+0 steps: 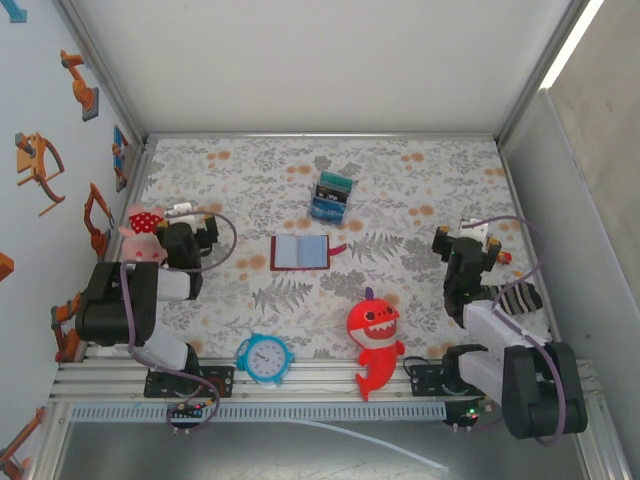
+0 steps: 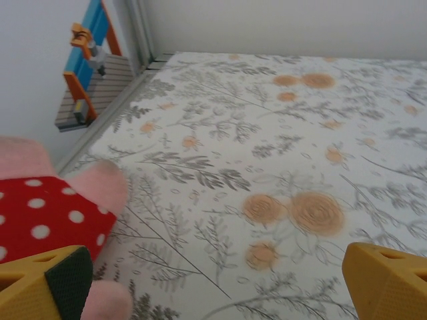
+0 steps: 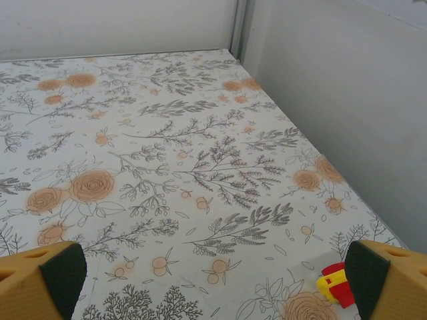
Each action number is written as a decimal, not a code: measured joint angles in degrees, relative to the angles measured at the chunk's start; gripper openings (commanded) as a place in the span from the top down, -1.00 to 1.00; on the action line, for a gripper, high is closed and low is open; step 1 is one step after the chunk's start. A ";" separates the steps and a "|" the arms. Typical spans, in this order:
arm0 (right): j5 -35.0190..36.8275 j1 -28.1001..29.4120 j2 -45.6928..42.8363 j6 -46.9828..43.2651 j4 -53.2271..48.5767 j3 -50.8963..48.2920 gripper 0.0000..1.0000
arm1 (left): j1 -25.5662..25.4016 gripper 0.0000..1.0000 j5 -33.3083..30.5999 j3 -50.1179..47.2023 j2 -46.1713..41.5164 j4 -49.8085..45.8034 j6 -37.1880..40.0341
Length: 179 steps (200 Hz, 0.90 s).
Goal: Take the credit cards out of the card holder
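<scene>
Holder (image 1: 300,251) lies open mid-table, pale inside up. Cards (image 1: 332,196) are stacked just off it at 1 o'clock, apparently out; can't tell if one remains in a pocket. Left gripper (image 1: 193,234) is at 9 o'clock and right gripper (image 1: 468,244) at 3, both with fingers spread, empty. Risks: pinching a leftover card drags the light holder along; left arm swinging in clips the pig (image 1: 143,225); right knocks the red-yellow toy (image 3: 335,283).

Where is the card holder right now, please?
Top view: the card holder lies open centrally, between the credit cards farther back and the red shark toy nearer the arms.
</scene>
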 measured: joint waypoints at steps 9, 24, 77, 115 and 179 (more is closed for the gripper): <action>-0.15 -0.28 0.20 -0.02 0.33 -0.02 -0.99 | 0.52 -0.94 -0.17 0.17 -0.33 -0.92 -0.68; -0.44 -0.92 0.70 -0.02 0.96 -0.07 -0.99 | 0.55 -0.94 -0.28 0.17 -0.46 -2.38 -1.29; -2.08 -3.28 2.19 -0.28 4.31 -0.83 -0.99 | 0.50 -0.94 -0.31 0.15 -0.46 -4.33 -2.10; -4.17 -5.33 2.84 -0.26 8.61 -2.64 -0.99 | 0.50 -0.94 -0.31 0.15 -0.44 -4.37 -2.12; -11.21 -8.15 10.64 -0.42 20.92 -6.08 -0.97 | 0.50 -0.94 -0.31 0.15 -0.46 -4.48 -2.12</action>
